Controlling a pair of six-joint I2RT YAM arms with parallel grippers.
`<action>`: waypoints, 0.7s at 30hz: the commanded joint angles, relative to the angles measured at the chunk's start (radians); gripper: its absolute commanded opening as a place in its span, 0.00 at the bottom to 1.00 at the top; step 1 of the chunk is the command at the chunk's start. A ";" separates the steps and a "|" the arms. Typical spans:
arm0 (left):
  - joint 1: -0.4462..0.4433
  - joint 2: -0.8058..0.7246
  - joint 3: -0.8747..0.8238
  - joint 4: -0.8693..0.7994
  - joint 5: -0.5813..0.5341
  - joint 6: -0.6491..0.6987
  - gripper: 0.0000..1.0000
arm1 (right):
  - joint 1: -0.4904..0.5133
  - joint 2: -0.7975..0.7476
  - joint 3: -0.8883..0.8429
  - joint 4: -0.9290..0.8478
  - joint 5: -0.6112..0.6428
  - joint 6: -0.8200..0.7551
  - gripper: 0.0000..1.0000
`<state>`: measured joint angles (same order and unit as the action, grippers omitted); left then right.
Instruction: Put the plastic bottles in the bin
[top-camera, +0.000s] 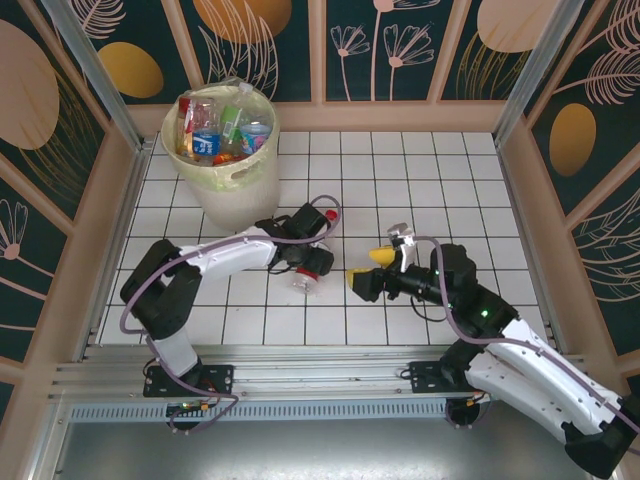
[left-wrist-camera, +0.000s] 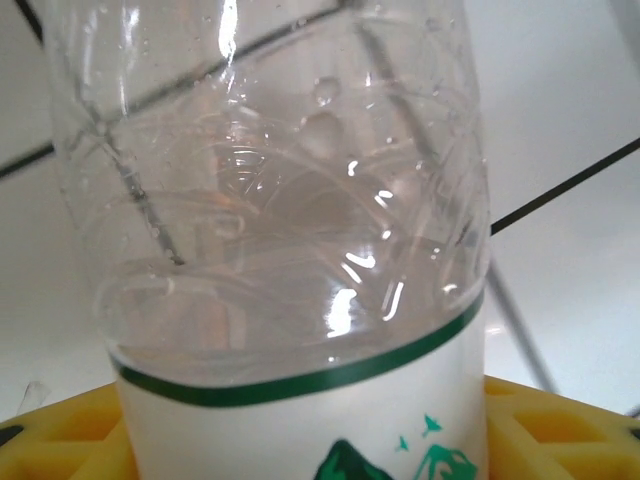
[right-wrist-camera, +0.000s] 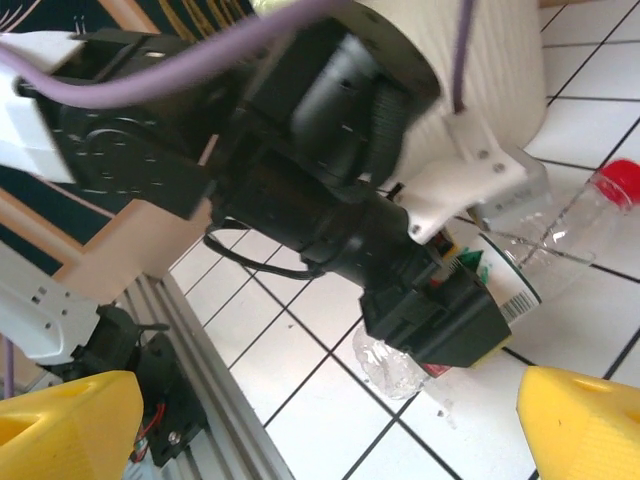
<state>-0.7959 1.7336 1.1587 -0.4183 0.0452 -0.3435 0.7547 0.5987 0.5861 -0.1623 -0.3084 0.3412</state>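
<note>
A clear plastic bottle with a red cap and a white, green-banded label sits crosswise in my left gripper, which is shut on it low over the tiled table. Its yellow fingers flank the label. The right wrist view has the same bottle held by the left arm. My right gripper stands open just right of it, yellow fingertips wide apart and nothing between them. The cream bin at the back left holds several bottles.
The white tiled table is walled by a wooden frame; a metal rail runs along the near edge. The left arm crosses close in front of the right wrist camera. Open tiles lie at the right and back.
</note>
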 joint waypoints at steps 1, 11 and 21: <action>-0.002 -0.092 0.078 0.107 0.088 -0.028 0.62 | 0.002 -0.050 -0.004 -0.011 0.115 0.005 0.97; 0.004 -0.119 0.431 -0.008 0.000 0.039 0.62 | 0.001 -0.097 0.009 -0.011 0.114 -0.003 0.98; 0.114 -0.075 0.781 -0.179 -0.149 0.151 0.62 | 0.001 -0.093 0.006 -0.013 0.122 0.004 0.98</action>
<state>-0.7204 1.6409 1.8961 -0.5125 -0.0406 -0.2459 0.7544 0.5087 0.5861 -0.1776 -0.2028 0.3424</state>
